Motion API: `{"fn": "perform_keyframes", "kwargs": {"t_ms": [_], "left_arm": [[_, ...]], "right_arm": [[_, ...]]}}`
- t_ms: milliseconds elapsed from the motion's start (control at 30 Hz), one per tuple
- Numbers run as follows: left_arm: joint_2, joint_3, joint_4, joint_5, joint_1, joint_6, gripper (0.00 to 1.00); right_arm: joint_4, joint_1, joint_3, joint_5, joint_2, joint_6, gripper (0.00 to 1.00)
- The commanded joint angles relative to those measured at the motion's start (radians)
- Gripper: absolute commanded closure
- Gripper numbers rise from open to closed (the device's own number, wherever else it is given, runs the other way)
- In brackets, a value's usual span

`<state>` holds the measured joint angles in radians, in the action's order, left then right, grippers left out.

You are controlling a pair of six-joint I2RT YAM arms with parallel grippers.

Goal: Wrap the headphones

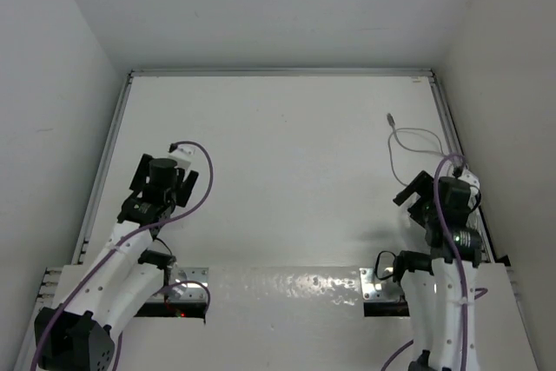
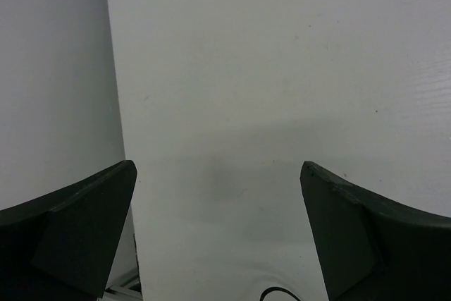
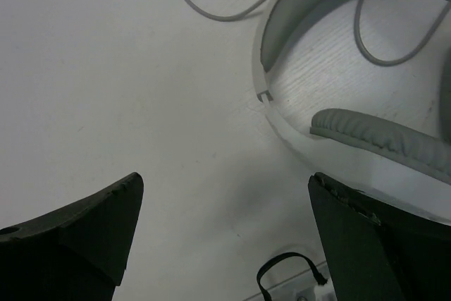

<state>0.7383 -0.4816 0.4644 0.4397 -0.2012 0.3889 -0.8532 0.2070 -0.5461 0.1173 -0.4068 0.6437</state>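
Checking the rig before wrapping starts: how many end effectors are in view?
2. The left end effector is over the left side of the table, open and empty. The right end effector is at the right side, open, beside the headphones. None seems hidden.

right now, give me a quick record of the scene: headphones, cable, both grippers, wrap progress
headphones: lying on the table, right side, untouched
cable: loose, unwrapped, trailing away to the plug
left gripper: open, empty, over bare table on the left
right gripper: open, empty, hovering at the edge of the headband
wrap: not begun
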Motion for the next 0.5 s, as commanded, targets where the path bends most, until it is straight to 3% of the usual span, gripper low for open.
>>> {"fn": "perform_keyframes", "kwargs": {"t_ms": [0, 100, 167, 200, 233, 267, 300, 333, 467], "left_arm": [[0.016, -0.023, -0.131, 0.053, 0.009, 0.053, 0.00], [0.056, -0.072, -0.106, -0.004, 0.009, 0.125, 0.00], [0.072, -0.122, -0.087, -0.051, 0.009, 0.142, 0.00], [0.087, -0.141, -0.081, -0.061, 0.009, 0.133, 0.00], [0.093, -0.156, -0.078, -0.074, 0.009, 0.110, 0.00], [0.098, -0.179, -0.075, -0.079, 0.008, 0.099, 0.00], [0.107, -0.189, -0.072, -0.085, 0.009, 0.087, 0.00], [0.111, -0.198, -0.066, -0.091, 0.008, 0.076, 0.00], [0.113, -0.210, -0.059, -0.104, 0.009, 0.070, 0.00]], "right_arm": [[-0.059, -0.003, -0.124, 0.070, -0.156, 0.016, 0.01], [-0.124, -0.003, -0.208, 0.116, -0.334, 0.045, 0.05], [-0.142, -0.003, -0.253, 0.105, -0.444, 0.068, 0.23], [-0.141, -0.003, -0.264, 0.111, -0.472, 0.086, 0.38], [-0.132, -0.004, -0.265, 0.119, -0.502, 0.102, 0.40], [-0.113, -0.003, -0.256, 0.128, -0.506, 0.140, 0.39], [-0.059, -0.003, -0.241, 0.151, -0.501, 0.160, 0.23], [-0.029, -0.003, -0.206, 0.157, -0.495, 0.172, 0.17], [0.075, -0.003, -0.150, 0.169, -0.526, 0.169, 0.16]]}}
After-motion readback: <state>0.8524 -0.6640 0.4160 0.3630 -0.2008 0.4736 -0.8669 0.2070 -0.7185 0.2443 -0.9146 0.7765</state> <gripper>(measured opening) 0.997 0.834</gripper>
